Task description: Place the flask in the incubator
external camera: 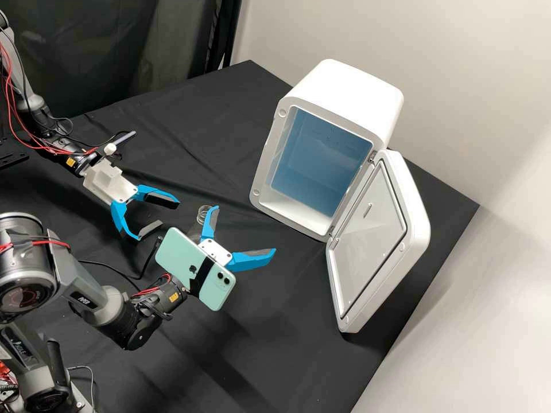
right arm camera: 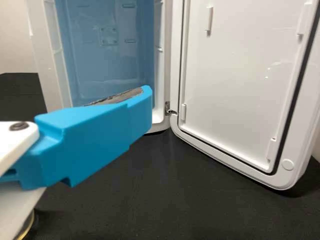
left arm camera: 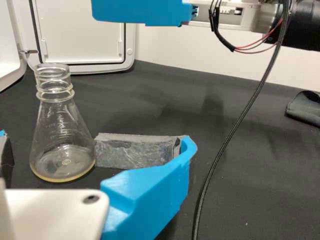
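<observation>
Two grippers hang over the black bench (external camera: 270, 350), and both come in from the left side of the high view. The farther one is the left gripper (external camera: 168, 213). Its blue fingers are spread apart and hold nothing. In its own wrist view the grey pad of one finger lies low over the bench, just beside the flask (left arm camera: 61, 135); I cannot tell if the pad touches the glass.

The flask is a clear conical one. It stands upright on the bench, just in front of the left gripper's fingertips. In the high view only its neck is seen, behind one finger of the right gripper (external camera: 244, 230).

The right gripper is nearer to the camera, and a mint green phone (external camera: 195, 267) is strapped on its wrist. Its fingers are also spread wide and grasp nothing. One fingertip is close by the flask neck, and the other points toward the incubator (external camera: 344, 92).

The incubator is a white box with a pale blue inside, and it stands on the right part of the bench, well apart from the flask. Its door (external camera: 381, 241) is swung fully open to the right, with the lower edge on the bench. The chamber faces the grippers.
</observation>
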Robot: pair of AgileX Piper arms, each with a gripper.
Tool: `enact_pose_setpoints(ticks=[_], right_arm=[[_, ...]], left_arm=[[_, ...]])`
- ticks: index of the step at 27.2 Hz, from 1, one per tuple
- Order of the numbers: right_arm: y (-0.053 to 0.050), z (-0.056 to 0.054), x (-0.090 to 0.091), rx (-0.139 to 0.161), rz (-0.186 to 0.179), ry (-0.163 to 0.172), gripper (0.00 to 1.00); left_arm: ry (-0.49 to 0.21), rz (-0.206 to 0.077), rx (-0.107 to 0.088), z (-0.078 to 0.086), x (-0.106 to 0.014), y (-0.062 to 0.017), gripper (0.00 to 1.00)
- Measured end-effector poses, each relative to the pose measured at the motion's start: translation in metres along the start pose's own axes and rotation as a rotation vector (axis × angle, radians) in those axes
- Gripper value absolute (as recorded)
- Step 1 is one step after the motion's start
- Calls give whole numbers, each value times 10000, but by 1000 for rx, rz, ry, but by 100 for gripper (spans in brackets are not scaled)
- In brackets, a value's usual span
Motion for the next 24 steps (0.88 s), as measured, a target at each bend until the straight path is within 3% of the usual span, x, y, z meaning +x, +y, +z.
enact_pose_setpoints(ticks=[7, 12, 20, 24], right_arm=[[-75, 5, -25, -1, -40, 3, 100], [-259, 21, 64, -43, -129, 12, 100], [-437, 101, 176, -96, -208, 4, 100], [-534, 151, 204, -89, -250, -9, 100]], left_arm=[[-2, -1, 1, 6, 1, -2, 100], [-5, -2, 1, 18, 4, -6, 100], [-11, -5, 3, 37, 7, -13, 100], [-16, -6, 4, 51, 10, -18, 100]])
